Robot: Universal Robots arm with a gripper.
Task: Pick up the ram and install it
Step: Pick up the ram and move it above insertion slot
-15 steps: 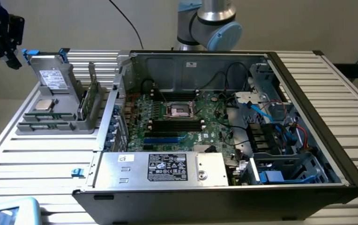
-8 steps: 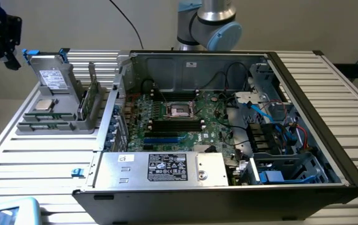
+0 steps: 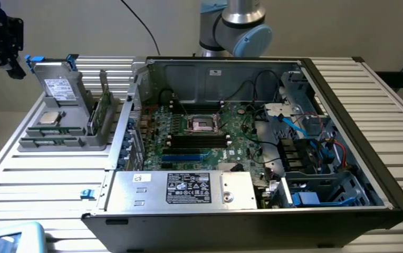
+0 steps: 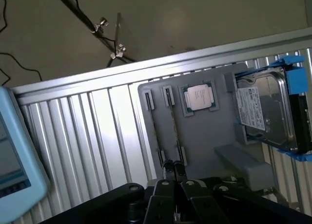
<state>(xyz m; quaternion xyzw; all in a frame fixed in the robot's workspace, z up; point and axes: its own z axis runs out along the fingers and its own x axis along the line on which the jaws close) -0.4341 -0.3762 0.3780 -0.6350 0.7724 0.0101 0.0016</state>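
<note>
- Pincer (image 4: 173,169) closed tip to tip, gripping nothing.
- Ram (image 3: 96,117) stands on edge in the grey holder (image 4: 204,131), below the pincer, not touching it.
- Drive (image 4: 265,109) sits in the same holder.

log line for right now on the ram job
gripper: jaws shut, holding nothing | ram: on edge in grey holder, not gripped | pc case: open

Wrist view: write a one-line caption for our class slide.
Shut tool facing a grey holder with ram, processor and drive on a ribbed table.
</note>
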